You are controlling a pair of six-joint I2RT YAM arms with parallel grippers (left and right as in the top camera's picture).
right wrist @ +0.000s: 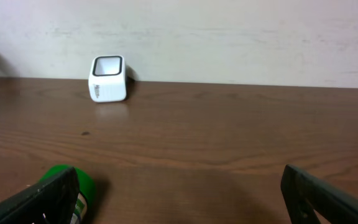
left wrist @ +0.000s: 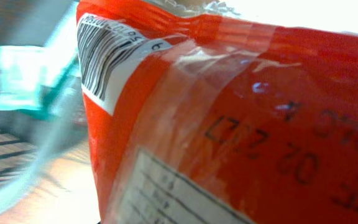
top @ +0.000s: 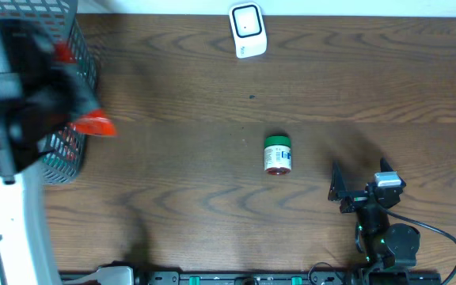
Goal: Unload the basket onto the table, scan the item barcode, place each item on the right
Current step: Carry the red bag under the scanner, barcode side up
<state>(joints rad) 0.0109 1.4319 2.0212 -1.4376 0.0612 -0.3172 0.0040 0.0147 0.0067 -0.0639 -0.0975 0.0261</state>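
Table, one scanner, one jar; left pincer tight on one orange packet, right pincer open.

Soft, even light. The left gripper is blurred overhead; the orange packet just ahead of it shows glare streaks.

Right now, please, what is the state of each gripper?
Left gripper: closed on the orange packet.
Right gripper: open, holding nothing.

The orange-red packet bears a white label with black barcode stripes. The jar is green-lidded, the scanner white, the counter brown wood-grain.
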